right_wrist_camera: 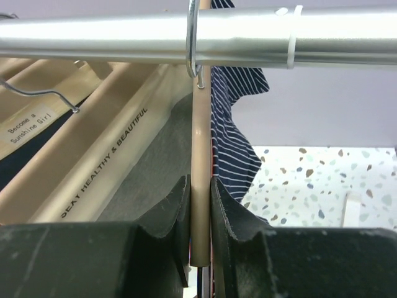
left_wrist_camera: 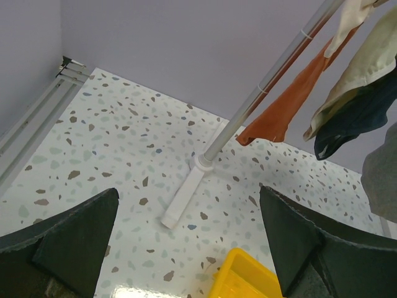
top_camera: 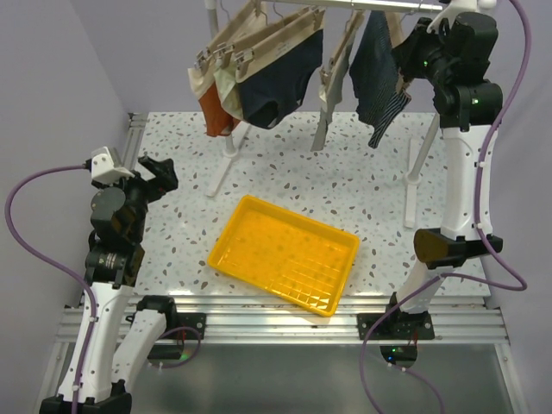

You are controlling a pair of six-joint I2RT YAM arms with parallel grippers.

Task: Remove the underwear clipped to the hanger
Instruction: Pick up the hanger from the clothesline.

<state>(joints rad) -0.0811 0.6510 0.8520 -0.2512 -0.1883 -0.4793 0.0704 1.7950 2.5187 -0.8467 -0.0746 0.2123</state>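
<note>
Several pieces of underwear hang clipped to hangers on the rail [top_camera: 345,4]: orange-red [top_camera: 216,116], navy [top_camera: 276,82], grey-white [top_camera: 332,86] and navy striped [top_camera: 379,78]. My right gripper [top_camera: 412,52] is raised to the rail's right end. In the right wrist view its jaws [right_wrist_camera: 200,211] are shut on the thin beige hanger [right_wrist_camera: 200,155], seen edge-on under its hook. The striped underwear [right_wrist_camera: 232,136] hangs just right of that bar and grey cloth [right_wrist_camera: 149,180] just left. My left gripper [top_camera: 159,177] stands wide open well above the table's left side, holding nothing [left_wrist_camera: 189,242].
A yellow tray [top_camera: 285,254] lies on the speckled table between the arms. The rack's white feet [top_camera: 226,164] and post [top_camera: 412,172] stand behind it. A wall closes the left side. Other beige hangers [right_wrist_camera: 74,155] crowd the rail to the left.
</note>
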